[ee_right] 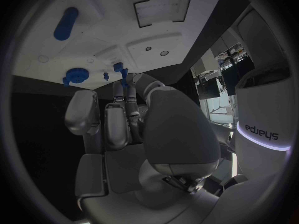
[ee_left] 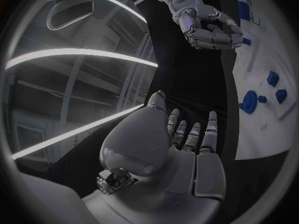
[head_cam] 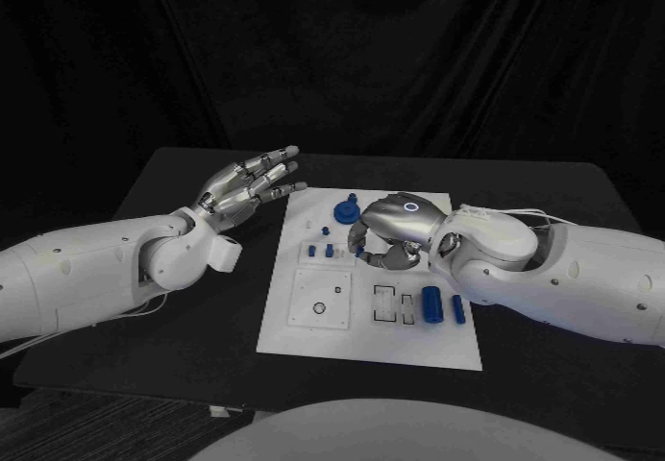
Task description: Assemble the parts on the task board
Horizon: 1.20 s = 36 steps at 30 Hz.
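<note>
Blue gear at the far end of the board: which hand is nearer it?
Right. The right hand is over the task board just beside the blue gear; the left hand hovers off the board's edge, fingers spread.

head camera overhead, wrist cameras behind hands, sharing task board [head_cam: 372,327]

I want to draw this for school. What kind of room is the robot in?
Probably a robot test lab: a black table against dark curtains, a white task board with small blue parts, and two robot hands.
</note>
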{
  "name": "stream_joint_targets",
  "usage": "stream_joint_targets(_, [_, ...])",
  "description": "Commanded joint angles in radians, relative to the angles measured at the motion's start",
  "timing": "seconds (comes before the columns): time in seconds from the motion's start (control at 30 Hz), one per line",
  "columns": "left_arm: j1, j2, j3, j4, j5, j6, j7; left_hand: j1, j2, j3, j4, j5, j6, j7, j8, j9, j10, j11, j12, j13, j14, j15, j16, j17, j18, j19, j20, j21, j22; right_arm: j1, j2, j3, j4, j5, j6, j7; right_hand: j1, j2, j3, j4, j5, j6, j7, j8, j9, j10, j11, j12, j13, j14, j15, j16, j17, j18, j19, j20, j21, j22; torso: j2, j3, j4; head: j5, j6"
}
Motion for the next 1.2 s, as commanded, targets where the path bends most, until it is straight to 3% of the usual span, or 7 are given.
stream_joint_targets(0.03, [-0.003,0.004,0.001,-0.001,0.007,0.016,0.014,0.010,-0.001,0.026,-0.026,0.012,-0.004,0.001,-0.003,-0.002,-0.005,0.000,0.018,0.001,0.011,0.005,0.016,0.009,-0.027,0.009,0.001,0.016,0.005,-0.014,0.018,0.001,-0.014,-0.017,0.011,-0.004,0.027,0.014,0.030,-0.017,0.000,0.004,0.006,-0.022,-0.006,0.059,-0.017,0.008,0.016,0.017,-0.001,-0.011,-0.005,-0.023,-0.006,-0.003,0.009,0.146,-0.001,0.0006,0.0008,0.006,0.000])
stream_joint_targets(0.27, [-0.005,0.012,0.001,-0.007,0.007,0.021,0.010,0.013,0.001,0.027,-0.028,0.015,0.002,0.007,-0.002,-0.001,-0.006,-0.003,0.016,0.001,0.009,0.005,0.016,0.008,-0.027,0.008,0.001,0.015,0.001,-0.033,0.058,0.001,-0.041,-0.018,0.027,-0.006,0.028,0.014,0.030,-0.018,-0.002,0.003,0.007,-0.027,-0.009,0.063,-0.017,0.008,0.016,0.017,-0.001,-0.010,-0.003,-0.022,-0.007,-0.003,0.007,0.146,-0.001,-0.0003,0.0010,0.017,0.000])
stream_joint_targets(0.43, [-0.006,0.015,0.001,-0.011,0.007,0.021,0.013,0.013,0.001,0.027,-0.029,0.016,0.003,0.009,-0.002,-0.001,-0.007,-0.004,0.014,0.001,0.007,0.005,0.014,0.007,-0.028,0.004,0.001,0.014,-0.005,-0.041,0.076,0.001,-0.051,-0.018,0.034,-0.010,0.027,0.014,0.029,-0.018,-0.003,0.002,0.007,-0.029,-0.010,0.063,-0.017,0.007,0.016,0.017,-0.001,-0.010,-0.004,-0.022,-0.008,-0.003,0.003,0.145,-0.001,-0.0005,0.0011,0.016,0.000])
stream_joint_targets(0.63, [-0.006,0.016,0.001,-0.012,0.007,0.021,0.015,0.012,0.003,0.024,-0.035,0.018,0.004,0.012,-0.002,-0.001,-0.009,-0.003,0.016,0.001,-0.033,-0.015,-0.014,-0.003,-0.028,-0.042,-0.006,-0.011,-0.066,-0.052,0.086,0.001,-0.054,-0.018,0.038,-0.013,0.027,0.014,0.029,-0.018,-0.005,0.002,0.007,-0.032,-0.012,0.063,-0.017,0.006,0.017,0.017,0.000,-0.009,-0.002,-0.021,-0.010,-0.002,-0.003,0.143,0.000,-0.0002,0.0012,0.014,0.000])
stream_joint_targets(1.2, [-0.010,0.017,0.001,-0.016,0.007,0.026,0.016,0.012,0.005,0.024,-0.036,0.018,0.001,0.011,-0.003,-0.001,-0.010,-0.002,0.014,0.001,-0.032,-0.015,-0.013,-0.002,-0.028,-0.046,-0.008,-0.013,-0.069,-0.081,0.102,0.001,-0.062,-0.018,0.043,-0.016,0.028,0.014,0.028,-0.019,-0.008,0.002,0.007,-0.035,-0.014,0.066,-0.017,0.006,0.017,0.018,-0.001,-0.008,-0.001,-0.020,-0.010,-0.002,-0.006,0.142,-0.001,-0.0007,0.0009,0.019,0.000])
